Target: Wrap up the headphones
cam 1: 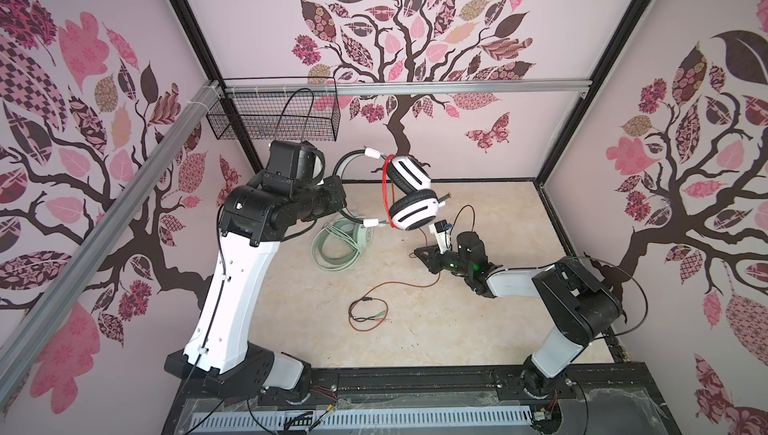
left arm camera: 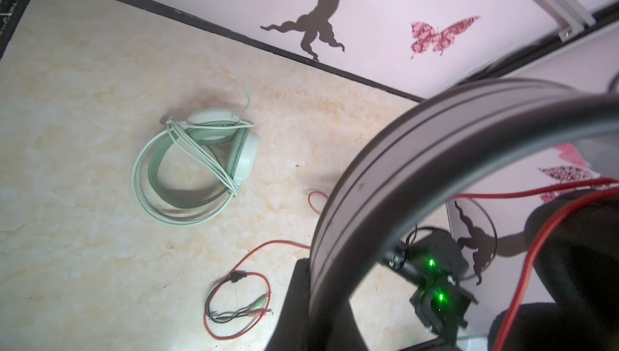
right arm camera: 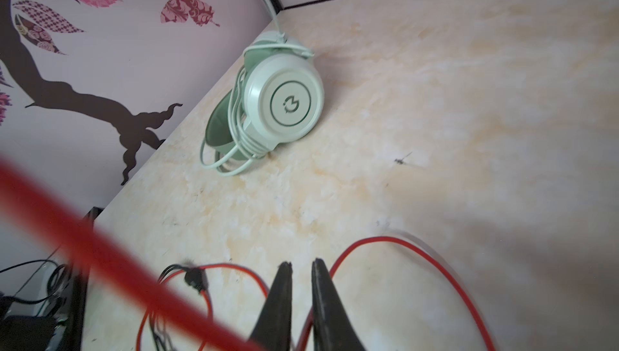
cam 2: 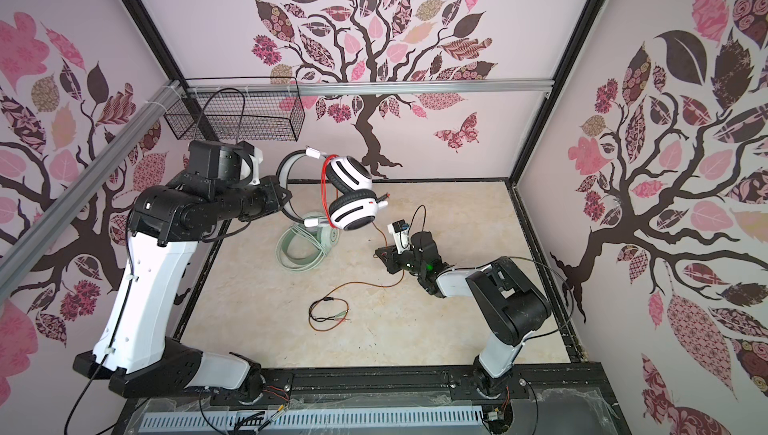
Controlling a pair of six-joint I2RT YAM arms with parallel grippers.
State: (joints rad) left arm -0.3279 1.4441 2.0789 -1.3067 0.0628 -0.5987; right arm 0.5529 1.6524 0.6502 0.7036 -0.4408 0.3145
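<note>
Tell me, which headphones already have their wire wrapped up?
The mint-green headphones lying on the table: their pale cable is wound around them. The white-and-black headphones are up in the air, red cable trailing loose.

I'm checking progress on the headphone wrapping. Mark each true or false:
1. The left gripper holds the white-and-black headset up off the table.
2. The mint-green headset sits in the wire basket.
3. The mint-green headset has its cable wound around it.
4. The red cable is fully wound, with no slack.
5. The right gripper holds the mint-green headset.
1. True. The left gripper grips the white-and-black headset by its band, above the table.
2. False. The mint-green headset lies on the table.
3. True. Its pale green cable is looped around band and cups.
4. False. The red cable still trails loose on the table, plugs included.
5. False. The right gripper is well apart from it.
</note>
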